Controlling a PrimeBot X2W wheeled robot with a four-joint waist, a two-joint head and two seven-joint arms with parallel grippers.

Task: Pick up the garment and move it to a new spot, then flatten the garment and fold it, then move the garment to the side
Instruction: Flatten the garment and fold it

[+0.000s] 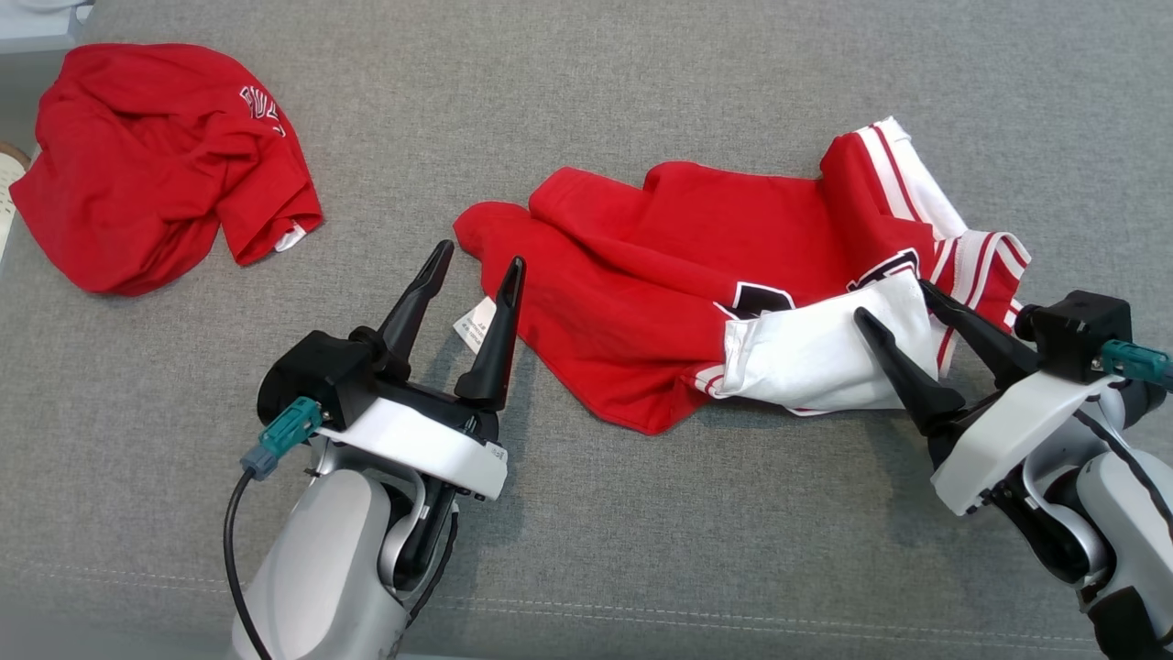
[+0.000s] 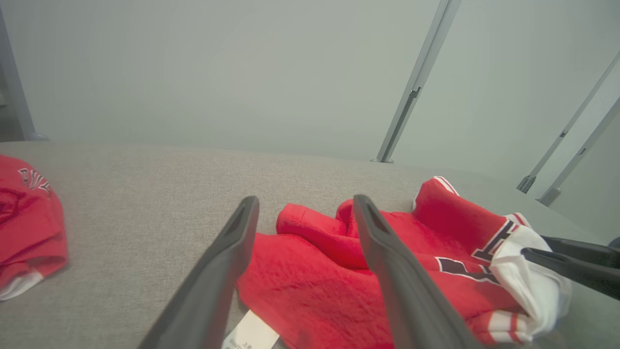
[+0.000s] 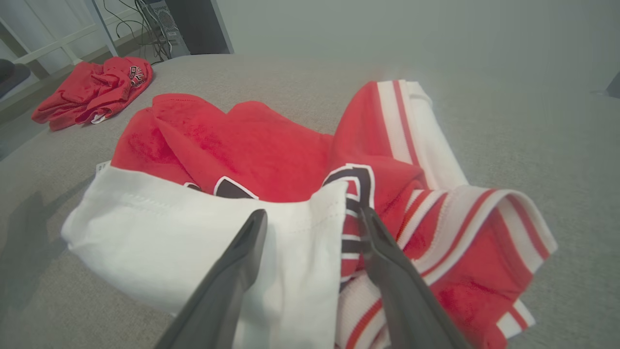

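The garment (image 1: 641, 275) is a red jersey with white striped trim and black lettering. It lies crumpled on the grey padded surface (image 1: 586, 82), right of centre. A white panel (image 1: 806, 357) is folded over its near right side. My right gripper (image 1: 893, 302) stands open, its fingers straddling the edge of that white panel (image 3: 208, 228). My left gripper (image 1: 480, 254) is open just off the garment's left corner, above a small white label (image 1: 475, 323). In the left wrist view, red cloth (image 2: 310, 286) lies between and beyond the left gripper (image 2: 305, 199).
A second red garment (image 1: 156, 156) lies bunched at the far left of the surface, apart from the first. It also appears in the right wrist view (image 3: 92, 87). Metal frame posts (image 2: 411, 92) stand beyond the surface's far edge. A stitched seam (image 1: 733, 616) runs along the near side.
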